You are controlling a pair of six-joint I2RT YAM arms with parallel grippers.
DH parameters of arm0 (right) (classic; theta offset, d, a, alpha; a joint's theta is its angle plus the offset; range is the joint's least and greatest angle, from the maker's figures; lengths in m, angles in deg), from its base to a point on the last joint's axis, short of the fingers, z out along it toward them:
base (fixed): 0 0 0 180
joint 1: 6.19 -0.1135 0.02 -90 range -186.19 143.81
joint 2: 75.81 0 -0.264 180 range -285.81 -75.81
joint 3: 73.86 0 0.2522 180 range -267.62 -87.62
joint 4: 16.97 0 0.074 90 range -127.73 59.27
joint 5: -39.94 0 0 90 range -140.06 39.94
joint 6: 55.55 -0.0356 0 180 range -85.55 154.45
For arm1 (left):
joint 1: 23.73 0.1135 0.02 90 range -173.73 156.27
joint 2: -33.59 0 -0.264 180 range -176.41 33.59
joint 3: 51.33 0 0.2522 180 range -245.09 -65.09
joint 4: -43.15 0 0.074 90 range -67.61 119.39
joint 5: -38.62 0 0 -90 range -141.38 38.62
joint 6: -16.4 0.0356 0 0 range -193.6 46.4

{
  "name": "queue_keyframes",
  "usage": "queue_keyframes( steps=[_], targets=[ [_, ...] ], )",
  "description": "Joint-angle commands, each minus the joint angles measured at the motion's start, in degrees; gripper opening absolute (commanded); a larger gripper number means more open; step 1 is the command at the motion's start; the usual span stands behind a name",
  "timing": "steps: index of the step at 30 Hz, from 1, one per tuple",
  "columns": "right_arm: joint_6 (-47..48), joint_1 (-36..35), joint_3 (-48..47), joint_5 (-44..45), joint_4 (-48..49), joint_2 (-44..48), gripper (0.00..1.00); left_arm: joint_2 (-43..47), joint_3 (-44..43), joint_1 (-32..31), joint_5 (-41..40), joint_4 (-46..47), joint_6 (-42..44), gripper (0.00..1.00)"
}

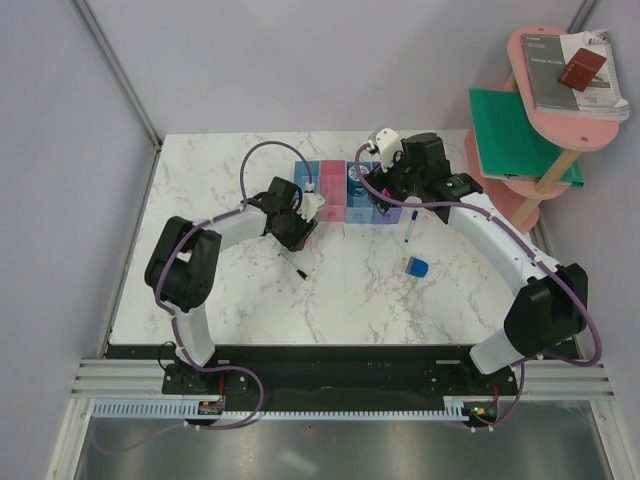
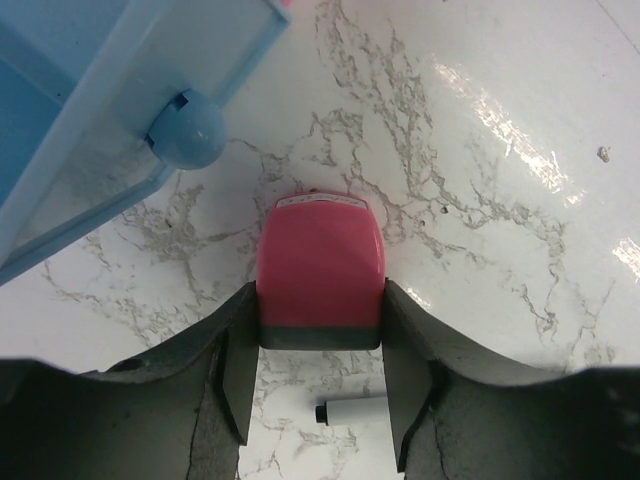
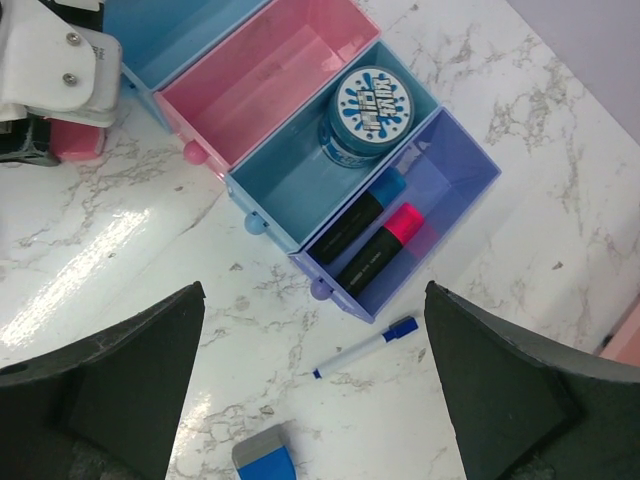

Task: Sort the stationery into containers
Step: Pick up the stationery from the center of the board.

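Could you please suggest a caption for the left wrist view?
Left end effector holds pink-grey eraser near light blue bin.

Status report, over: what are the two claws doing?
Left gripper shut on pink eraser beside the bins. Right gripper open, empty, above purple bin. Nothing between eraser and bins.

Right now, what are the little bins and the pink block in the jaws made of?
The bins: probably moulded plastic, glossy; thin smooth coloured walls catch soft highlights. The eraser: likely rubber, matte; dull pink body, grey band, little shine.
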Motion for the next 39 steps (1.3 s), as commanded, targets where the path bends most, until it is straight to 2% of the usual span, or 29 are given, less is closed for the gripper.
queue_keyframes(
  steps=[1, 6, 16, 21, 26, 39],
  targets=[
    [-2.65, 0.28, -1.15, -7.00, -0.82, -1.70, 0.98, 4.27, 1.78, -0.37, 0.75, 1.20, 2.17, 0.46],
    [-6.86, 1.33, -1.32, -16.67, -1.00, -3.98, 0.98, 11.63, 4.06, -0.72, -0.13, 0.41, 3.04, 0.46],
    [-16.70, 5.56, -6.16, -46.02, -1.09, -12.60, 0.98, 29.30, 7.84, -3.26, 0.14, 0.85, 1.20, 0.43],
    [-24.26, 5.56, -7.57, -58.15, 4.34, -15.59, 0.97, 31.08, 6.88, -7.30, -1.45, -0.90, -0.20, 0.42],
    [-34.18, 5.47, -7.30, -62.48, 12.09, -16.21, 0.94, 30.64, 6.26, -10.29, -2.94, -2.31, -1.08, 0.42],
    [-34.29, 1.08, -4.05, -60.11, 14.21, -17.87, 0.90, 27.30, 2.49, -12.23, -4.17, -1.26, -1.79, 0.41]
  ],
)
